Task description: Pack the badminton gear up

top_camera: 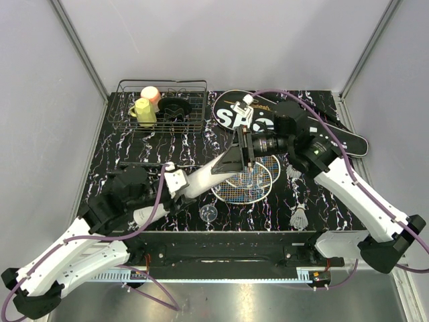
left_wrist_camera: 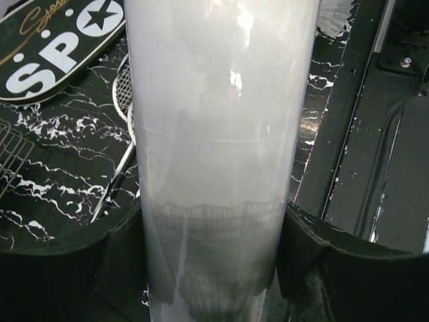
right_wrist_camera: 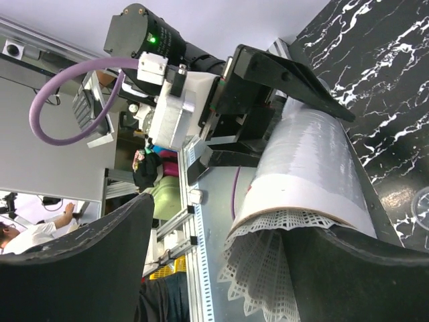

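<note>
Count, top view:
- 1 tube (top_camera: 201, 178), long, white, smooth cylinder, lying slantwise at centre frame above the table (top_camera: 134, 144), which is black with white veining.
- 2 rackets (top_camera: 244, 181) plainly seen, overlapping oval white-strung heads under the tube's upper end.
- 3 shuttlecocks: two on the table at right, (top_camera: 293, 171) and (top_camera: 298, 216). The third (right_wrist_camera: 265, 268), with a white lattice skirt, sticks out of the tube mouth.
- 1 bag (top_camera: 231, 115), black, racket-shaped, white lettering, upper centre to right.
- 1 wire basket (top_camera: 161, 87), upper left, holding 2 cups, yellow (top_camera: 143, 111) and pink (top_camera: 151, 94).
- 1 clear round lid (top_camera: 208, 213), lower centre.

Left gripper (left_wrist_camera: 214, 261): clamped around the tube's lower part.
Right gripper (right_wrist_camera: 214, 265): jaws wide at the tube mouth, gripping nothing.
</note>
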Controlling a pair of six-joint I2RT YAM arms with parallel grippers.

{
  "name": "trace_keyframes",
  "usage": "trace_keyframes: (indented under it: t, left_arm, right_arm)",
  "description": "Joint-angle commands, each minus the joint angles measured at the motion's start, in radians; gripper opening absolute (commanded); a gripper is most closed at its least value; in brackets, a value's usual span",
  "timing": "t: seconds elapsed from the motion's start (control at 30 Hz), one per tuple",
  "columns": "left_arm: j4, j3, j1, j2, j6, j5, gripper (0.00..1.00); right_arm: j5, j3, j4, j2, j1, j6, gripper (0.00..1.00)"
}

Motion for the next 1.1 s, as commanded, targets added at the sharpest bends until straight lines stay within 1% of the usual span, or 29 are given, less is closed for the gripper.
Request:
trace_keyframes:
  t: [0.0,0.07,0.17,0.23,0.27,0.3,0.33,0.37,0.4,0.43,0.47,0.5,0.53,0.6,0.63,0.7,0.73,0.77,0.83,0.87,0.9,0.93,0.97,1.0,1.03,1.07]
  left_arm:
    - [0.17,0.007,-0.007,-0.011,0.001,0.035,0.18]
    - [0.173,0.009,-0.007,-0.005,0.001,0.023,0.18]
    - [0.171,0.009,-0.007,-0.01,-0.001,-0.002,0.18]
    - [0.182,0.007,-0.007,-0.013,-0.009,-0.066,0.18]
    - [0.181,0.009,-0.007,-0.011,-0.01,-0.095,0.17]
    - [0.182,0.01,-0.007,-0.01,-0.018,-0.173,0.17]
    - [0.191,0.01,-0.007,-0.007,-0.024,-0.22,0.17]
    - [0.194,0.01,-0.005,-0.008,-0.026,-0.263,0.15]
    - [0.194,0.015,-0.007,-0.005,-0.024,-0.3,0.15]
    - [0.196,0.015,-0.007,-0.005,-0.021,-0.296,0.15]
    - [0.194,0.016,-0.007,-0.005,-0.018,-0.281,0.15]
    - [0.2,0.016,-0.007,-0.005,-0.012,-0.238,0.15]
    - [0.203,0.013,-0.007,-0.002,-0.01,-0.221,0.15]
    - [0.197,0.019,-0.007,0.009,-0.007,-0.174,0.15]
    - [0.196,0.019,-0.007,0.012,-0.007,-0.166,0.15]
    - [0.196,0.015,-0.007,0.02,-0.019,-0.19,0.15]
    - [0.194,0.012,-0.007,0.021,-0.022,-0.21,0.15]
    - [0.196,0.01,-0.007,0.021,-0.027,-0.238,0.15]
    - [0.217,0.0,-0.007,0.027,-0.062,-0.381,0.14]
    - [0.226,-0.005,-0.007,0.029,-0.07,-0.437,0.14]
    - [0.234,-0.007,-0.005,0.036,-0.087,-0.539,0.15]
    - [0.233,-0.002,-0.005,0.04,-0.091,-0.584,0.14]
    - [0.234,-0.002,-0.005,0.043,-0.099,-0.659,0.14]
    - [0.234,0.003,-0.005,0.049,-0.104,-0.686,0.14]
    - [0.236,0.007,-0.005,0.05,-0.11,-0.709,0.13]
    - [0.237,0.006,-0.004,0.05,-0.113,-0.727,0.13]
  right_arm:
    - [0.012,-0.011,0.104,0.044,0.051,0.058,0.83]
    - [0.021,-0.01,0.101,0.053,0.055,0.059,0.88]
    - [0.029,-0.007,0.086,0.067,0.055,0.069,0.9]
    - [0.058,0.002,0.023,0.069,0.055,0.035,0.91]
    - [0.129,0.025,-0.017,0.069,0.055,0.015,0.92]
    - [0.188,0.042,-0.066,0.067,0.054,-0.005,0.96]
    - [0.248,0.071,-0.145,0.067,0.054,-0.031,1.0]
    - [0.304,0.076,-0.16,0.072,0.055,-0.037,1.0]
    - [0.291,0.077,-0.155,0.078,0.055,-0.037,1.0]
    - [0.264,0.078,-0.135,0.088,0.057,-0.022,1.0]
    - [0.204,0.078,-0.122,0.113,0.06,-0.011,1.0]
    - [0.198,0.078,-0.109,0.122,0.069,-0.008,1.0]
    - [0.202,0.096,-0.118,0.13,0.092,-0.028,1.0]
    - [0.19,0.104,-0.12,0.151,0.1,-0.042,1.0]
    - [0.184,0.11,-0.12,0.154,0.098,-0.046,1.0]
    - [0.236,0.111,-0.12,0.128,0.097,-0.069,1.0]
    - [0.272,0.113,-0.124,0.109,0.095,-0.082,1.0]
    - [0.361,0.111,-0.123,0.061,0.091,-0.094,1.0]
    - [0.446,0.093,-0.099,0.003,0.085,-0.117,1.0]
    - [0.534,0.079,-0.086,-0.061,0.072,-0.119,1.0]
    - [0.588,0.062,-0.071,-0.095,0.069,-0.117,1.0]
    - [0.726,0.027,-0.053,-0.159,0.069,-0.117,1.0]
    - [0.809,0.009,-0.054,-0.19,0.068,-0.111,1.0]
    - [0.886,-0.011,-0.062,-0.218,0.068,-0.097,1.0]
    - [1.05,-0.051,-0.072,-0.268,0.068,-0.091,1.0]
    - [1.123,-0.067,-0.088,-0.29,0.066,-0.079,1.0]
